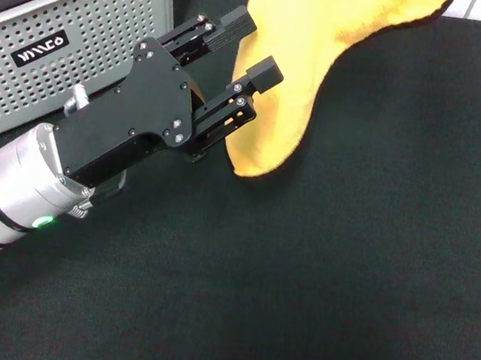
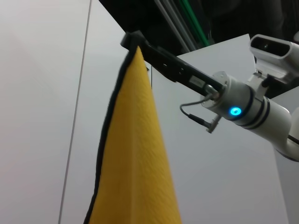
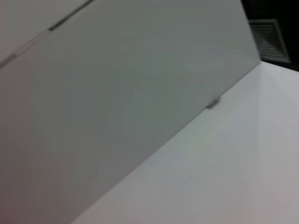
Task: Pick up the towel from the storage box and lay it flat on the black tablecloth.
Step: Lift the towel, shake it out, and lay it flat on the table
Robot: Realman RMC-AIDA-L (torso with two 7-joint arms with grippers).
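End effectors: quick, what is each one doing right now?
Left end effector: open, at the hanging towel's edge.
Right end effector: closed, holding the towel's top corner.

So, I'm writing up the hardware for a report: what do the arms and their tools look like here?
The left tool is matte black: a flat angular housing with small screws, bar linkages and blocky fingertips. Behind it sits a silver cylindrical wrist with black rings and a green light. In the left wrist view the right tool is a slim black assembly on a white and silver wrist with black bands, a blue light and a thin looped cable.
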